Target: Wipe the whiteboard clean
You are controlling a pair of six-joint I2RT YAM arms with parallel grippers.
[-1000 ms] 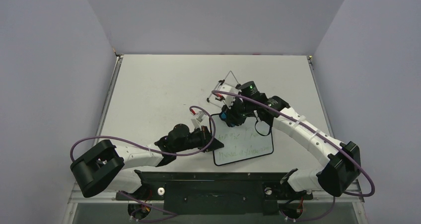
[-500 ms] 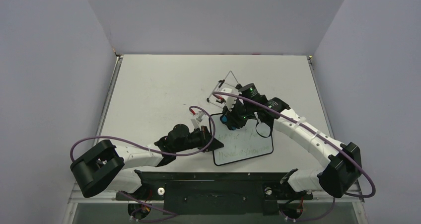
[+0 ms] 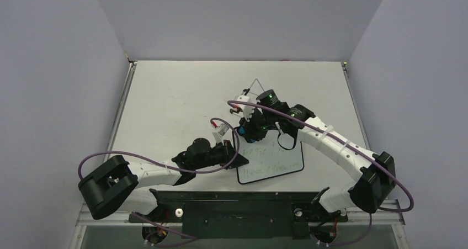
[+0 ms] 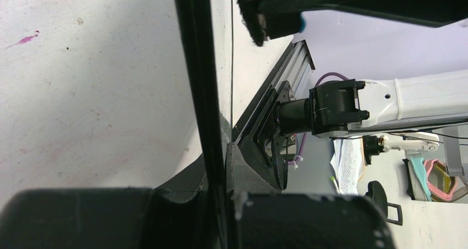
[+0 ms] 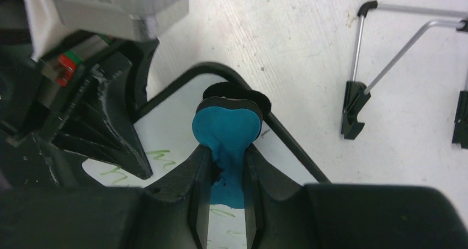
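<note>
Right claw point(image 5: 227, 163) pinches the blue eraser point(image 5: 226, 125) at the far-left corner of the whiteboard point(image 3: 273, 162); left claw point(image 3: 237, 158) clamps its left edge.

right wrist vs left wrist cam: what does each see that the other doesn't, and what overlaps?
Right wrist only: the blue eraser seen face-on, pinched in the right gripper at a corner of the whiteboard. Also green handwriting on the board, and the wire easel stand apart from it on the table.
Left wrist only: the board edge-on, a white arm link and the table's rail.
Both: the whiteboard, the left gripper clamped on its frame, the table, and probably the eraser, a dark felt edge in the left wrist view.
</note>
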